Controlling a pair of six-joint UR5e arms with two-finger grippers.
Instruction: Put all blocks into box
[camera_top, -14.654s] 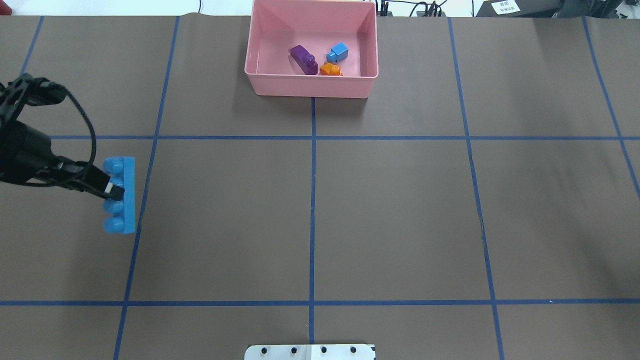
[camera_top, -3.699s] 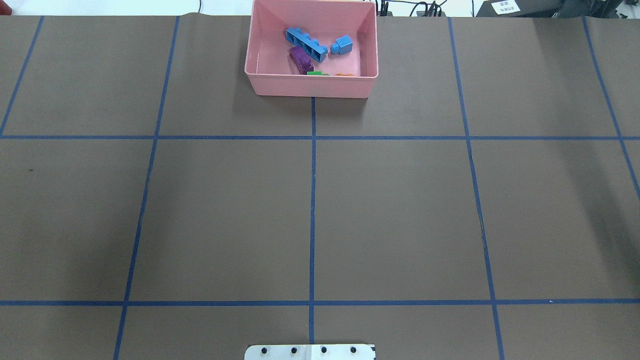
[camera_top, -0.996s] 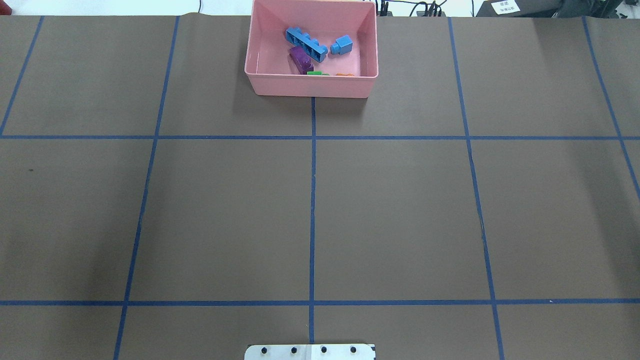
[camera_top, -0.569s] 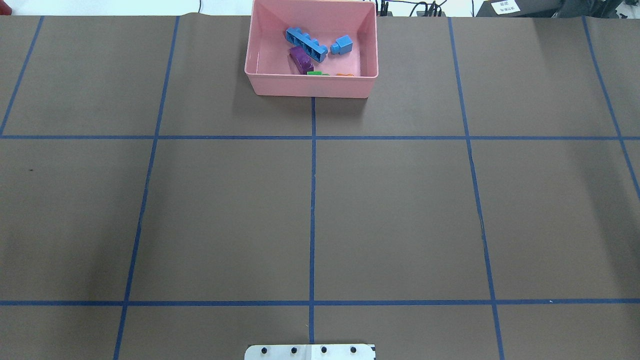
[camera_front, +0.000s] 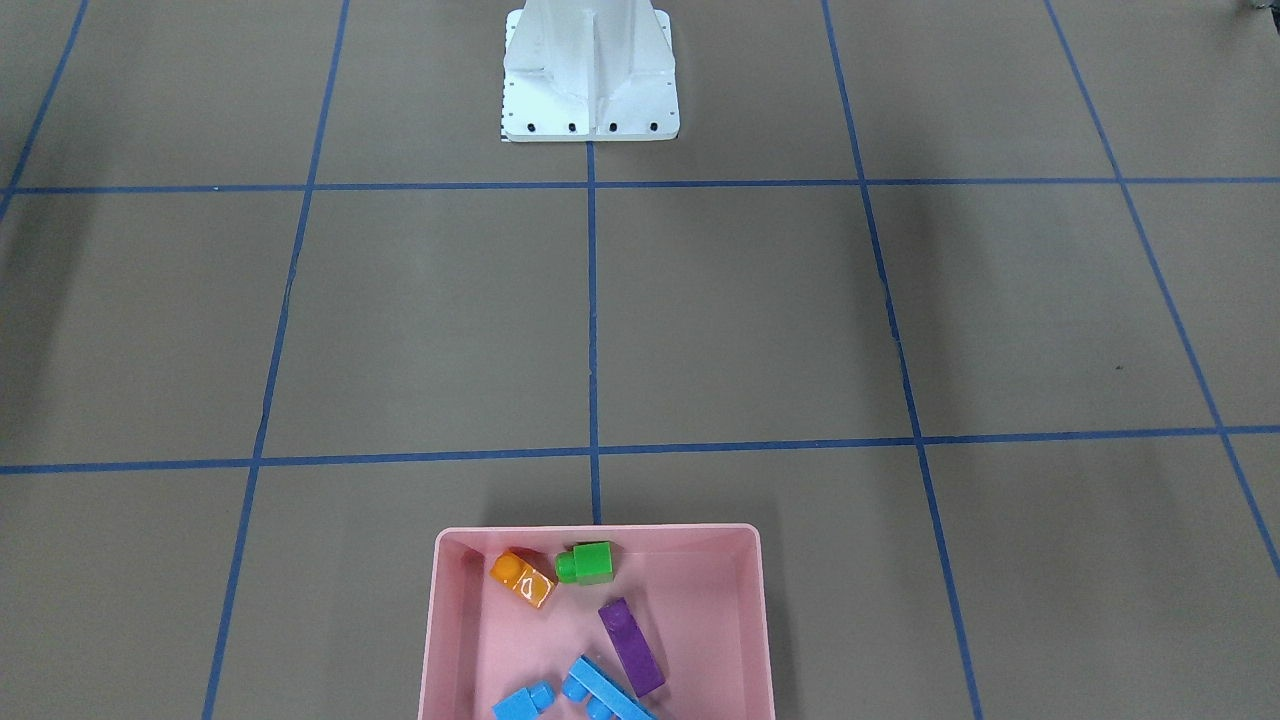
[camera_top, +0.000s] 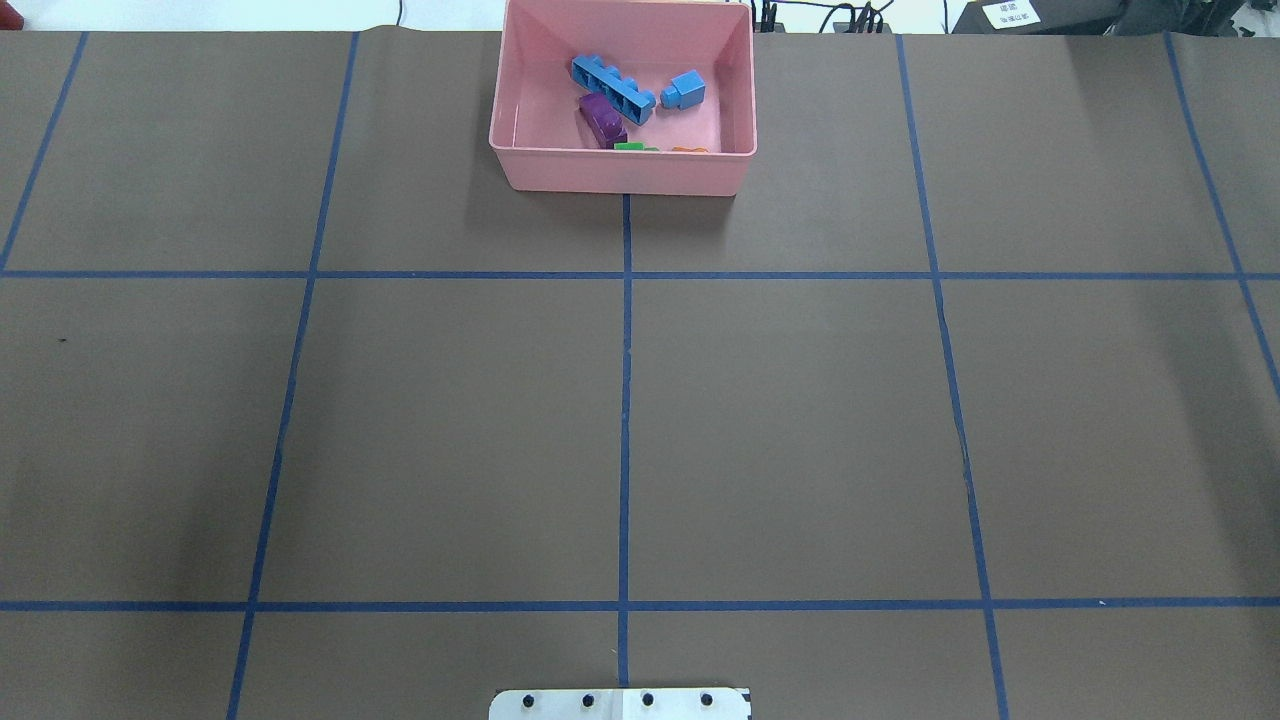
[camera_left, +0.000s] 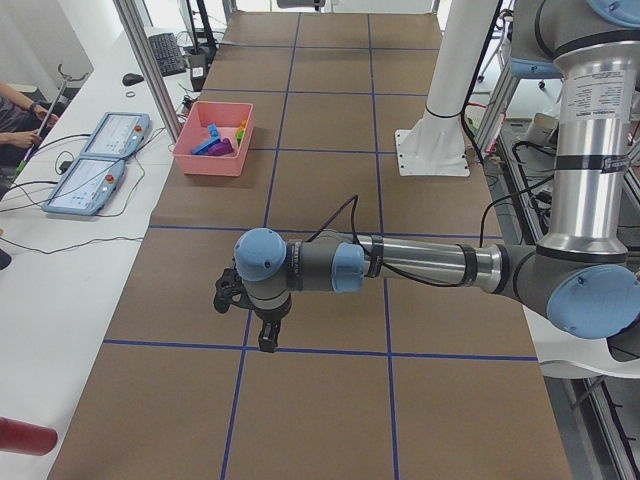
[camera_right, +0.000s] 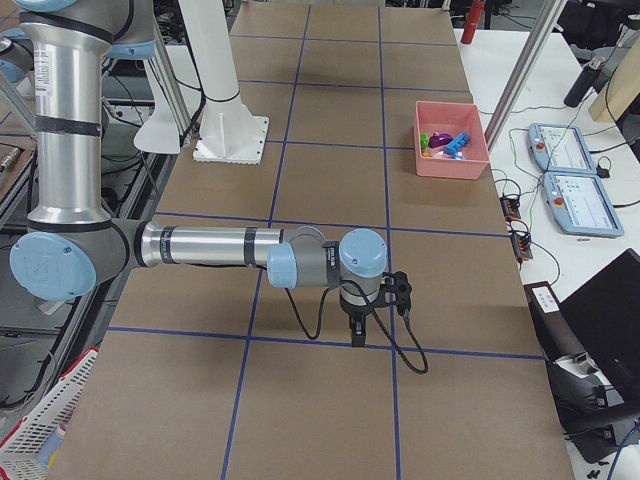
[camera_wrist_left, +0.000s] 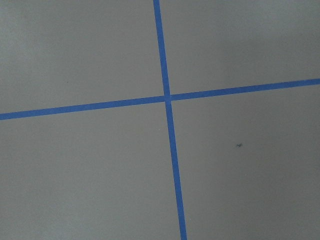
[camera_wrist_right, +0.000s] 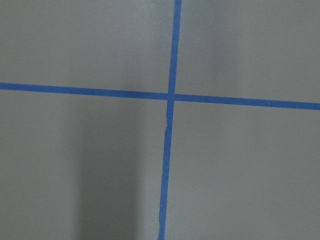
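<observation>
The pink box (camera_top: 620, 172) stands at the table's far middle and also shows in the front view (camera_front: 440, 640). In it lie the orange block (camera_front: 522, 578), the green block (camera_front: 585, 563), the long purple block (camera_front: 632, 647), the small blue block (camera_front: 525, 703) and the long blue block (camera_top: 612, 88). My left gripper (camera_left: 268, 345) hangs high over the brown table, far from the box. My right gripper (camera_right: 357, 335) does the same at the other end. Both show only in the side views, so I cannot tell whether they are open or shut.
The white metal base (camera_front: 590, 80) stands at the robot's side of the table. Blue tape lines cross the brown surface. Operator tablets (camera_left: 100, 160) lie on the white bench beyond the box. Both wrist views show only bare table and tape.
Nothing has moved in the last second. Since the earliest frame the long blue block has gone from my left gripper into the box, the green block now lies there too, and my left arm has left the overhead view.
</observation>
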